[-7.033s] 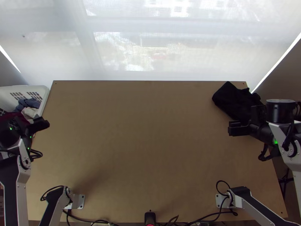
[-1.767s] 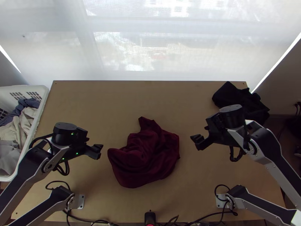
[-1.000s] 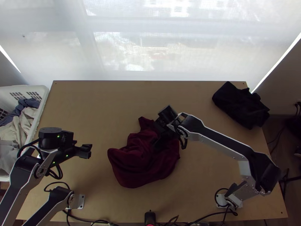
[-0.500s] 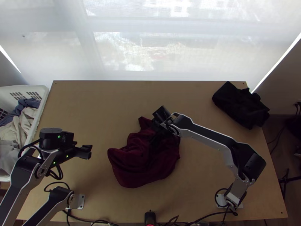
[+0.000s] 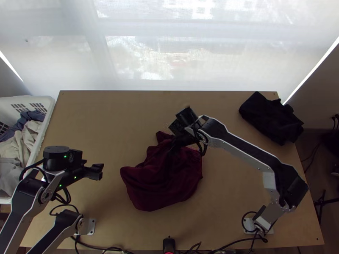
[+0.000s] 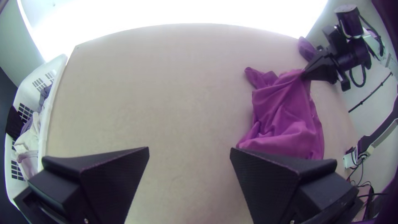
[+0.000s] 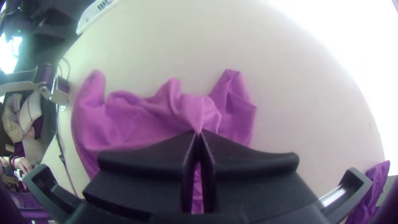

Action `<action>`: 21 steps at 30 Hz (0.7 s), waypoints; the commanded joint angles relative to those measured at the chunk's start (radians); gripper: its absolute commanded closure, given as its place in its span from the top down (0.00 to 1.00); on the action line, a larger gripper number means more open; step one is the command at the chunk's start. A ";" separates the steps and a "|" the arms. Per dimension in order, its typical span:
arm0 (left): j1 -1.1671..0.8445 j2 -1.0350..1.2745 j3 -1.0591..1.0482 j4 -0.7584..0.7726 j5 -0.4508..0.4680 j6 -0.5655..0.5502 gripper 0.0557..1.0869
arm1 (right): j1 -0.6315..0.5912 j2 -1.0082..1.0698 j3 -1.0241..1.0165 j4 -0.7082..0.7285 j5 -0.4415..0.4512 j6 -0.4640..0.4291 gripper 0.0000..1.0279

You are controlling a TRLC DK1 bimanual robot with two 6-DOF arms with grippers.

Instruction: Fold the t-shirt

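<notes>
The dark red t-shirt (image 5: 161,186) lies bunched at the middle of the table, its upper part raised into a peak. At that peak is my right gripper (image 5: 173,148); in the right wrist view my right gripper (image 7: 199,133) is shut on a pinch of the cloth (image 7: 141,120), which looks purple there. Well to the left of the shirt, above the table, my left gripper (image 5: 98,171) stands with nothing between its fingers; in the left wrist view my left gripper (image 6: 189,151) has its fingers wide apart, and the shirt (image 6: 286,112) hangs from the right gripper beyond them.
A white laundry basket (image 5: 47,122) with several clothes stands at the table's left edge. A folded black cloth (image 5: 271,118) lies at the far right corner. Cables (image 5: 199,247) run along the near edge.
The right gripper has come in from the right to the shirt, taken hold of it, and lifted it slightly. The left arm drew back a little left, then stayed still.
</notes>
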 commanded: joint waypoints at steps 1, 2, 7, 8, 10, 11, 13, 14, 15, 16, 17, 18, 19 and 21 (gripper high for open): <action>-0.004 -0.007 0.010 0.004 0.006 -0.007 0.93 | -0.040 -0.062 0.208 -0.140 0.002 -0.027 0.03; -0.006 -0.007 0.015 0.004 0.005 -0.007 0.93 | -0.046 -0.069 0.251 -0.165 0.004 -0.035 0.03; -0.018 -0.003 0.036 0.008 0.006 -0.011 0.93 | -0.062 -0.079 0.504 -0.283 0.056 -0.069 0.03; -0.021 -0.001 0.041 0.008 0.006 -0.013 0.93 | -0.059 -0.079 0.555 -0.300 0.076 -0.081 0.03; -0.024 0.004 0.052 0.009 0.006 -0.013 0.93 | -0.051 -0.078 0.653 -0.331 0.117 -0.100 0.03; -0.024 0.007 0.059 0.009 0.006 -0.014 0.93 | -0.042 -0.073 0.702 -0.344 0.142 -0.113 0.03; -0.026 0.011 0.073 0.011 0.006 -0.014 0.93 | -0.025 -0.067 0.787 -0.367 0.192 -0.146 0.03; -0.026 0.013 0.079 0.011 0.006 -0.016 0.93 | -0.008 -0.069 0.806 -0.367 0.228 -0.172 0.03; -0.027 0.014 0.085 0.011 0.006 -0.018 0.93 | 0.010 -0.075 0.820 -0.367 0.264 -0.198 0.03; -0.031 0.016 0.090 0.011 0.006 -0.019 0.93 | 0.029 -0.084 0.826 -0.357 0.301 -0.225 0.03; -0.032 0.016 0.092 0.011 0.006 -0.021 0.93 | 0.046 -0.096 0.826 -0.338 0.335 -0.247 0.03; -0.035 0.016 0.096 0.011 0.006 -0.021 0.93 | 0.059 -0.110 0.826 -0.314 0.364 -0.264 0.03; -0.038 0.017 0.099 0.011 0.006 -0.021 0.93 | 0.070 -0.122 0.826 -0.289 0.387 -0.276 0.03; -0.041 0.020 0.105 0.011 0.005 -0.021 0.93 | 0.087 -0.147 0.826 -0.231 0.424 -0.305 0.03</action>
